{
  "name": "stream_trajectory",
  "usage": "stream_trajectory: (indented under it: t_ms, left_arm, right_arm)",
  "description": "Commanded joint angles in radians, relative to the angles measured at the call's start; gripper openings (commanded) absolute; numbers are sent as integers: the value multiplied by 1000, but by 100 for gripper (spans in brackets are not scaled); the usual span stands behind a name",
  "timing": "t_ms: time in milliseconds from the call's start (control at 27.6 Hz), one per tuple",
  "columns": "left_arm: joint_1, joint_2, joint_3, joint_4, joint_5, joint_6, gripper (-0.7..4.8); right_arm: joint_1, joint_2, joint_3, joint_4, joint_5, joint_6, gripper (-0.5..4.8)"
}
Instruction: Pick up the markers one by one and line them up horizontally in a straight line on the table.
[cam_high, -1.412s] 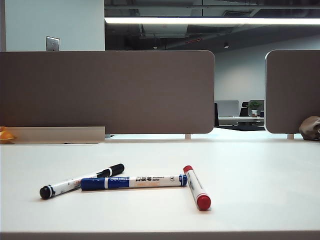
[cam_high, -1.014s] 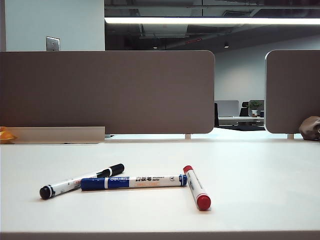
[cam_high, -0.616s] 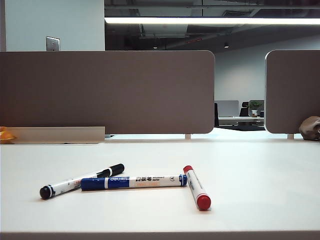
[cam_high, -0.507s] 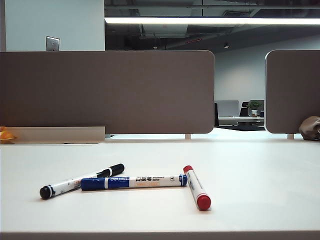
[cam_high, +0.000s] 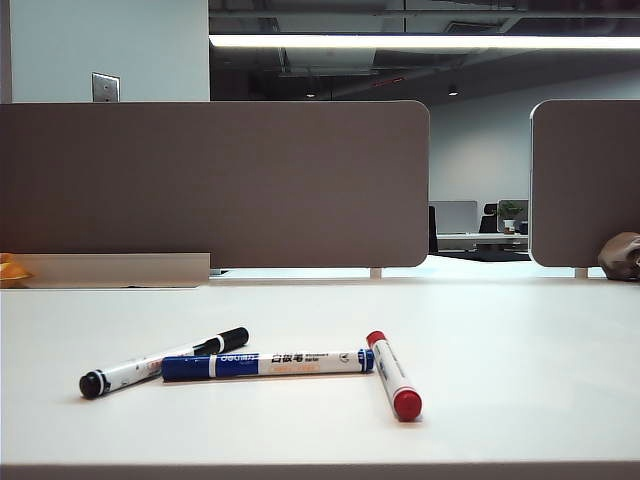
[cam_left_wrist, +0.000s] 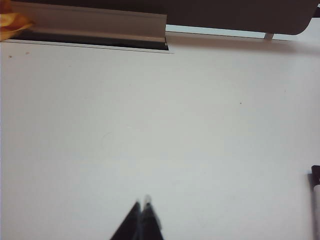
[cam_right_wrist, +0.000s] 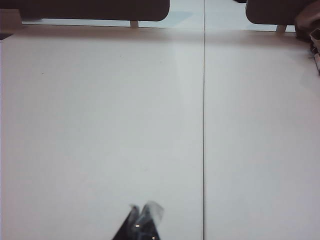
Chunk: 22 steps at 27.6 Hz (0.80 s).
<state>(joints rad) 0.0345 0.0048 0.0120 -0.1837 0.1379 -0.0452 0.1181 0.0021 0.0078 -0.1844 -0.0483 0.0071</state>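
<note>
Three markers lie on the off-white table (cam_high: 520, 330) near its front edge. The black marker (cam_high: 160, 363) lies slanted at the left. Its tip end meets the blue marker (cam_high: 265, 363), which lies nearly level. The red marker (cam_high: 393, 388) angles toward the front, its far end by the blue one's right end. Neither arm shows in the exterior view. My left gripper (cam_left_wrist: 142, 204) is shut over bare table, with one dark marker end (cam_left_wrist: 315, 200) at the picture's edge. My right gripper (cam_right_wrist: 141, 210) is shut and empty over bare table.
Brown-grey partition panels (cam_high: 215, 185) stand along the table's back, with a gap at the right. A yellow-orange object (cam_high: 12, 268) sits at the far left beside a pale rail (cam_high: 115, 269). A brownish lump (cam_high: 621, 256) rests at the back right. A dark seam (cam_right_wrist: 204, 125) crosses the tabletop.
</note>
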Motion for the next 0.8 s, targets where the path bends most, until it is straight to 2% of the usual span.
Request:
stream_trajectory:
  t_ms: [36,181,217,326,471,543,616,797]
  left_arm:
    - [1,1,5,6,17,-46,-4]
    - [1,1,34,69,84,-158,-4]
    - [1,1,71,79,116,-237,-4]
    - [1,1,129,81,118,-324,-4]
    - [1,1,223,81,161,-336,-4]
    - [1,1,250,81,163,-329,-4]
    - [1,1,275,81,163,-329,-4]
    - [1,1,338,77,211,-328,-4]
  right_arm:
    - [1,0,-5,29,3,5,-1]
    - [1,0,-5,50,-26,10,-1]
    - [2,0,-5,48,-30,28,-1]
    - [2,0,-5,48,-43,35,-1]
    - [2,0,-5,48,-73,167,-1]
    - [2,0,-5,48,-95,174,-1]
    - [2,0,-4,49,-134,193,-1]
    - [2,0,14,77,-274,349,-1]
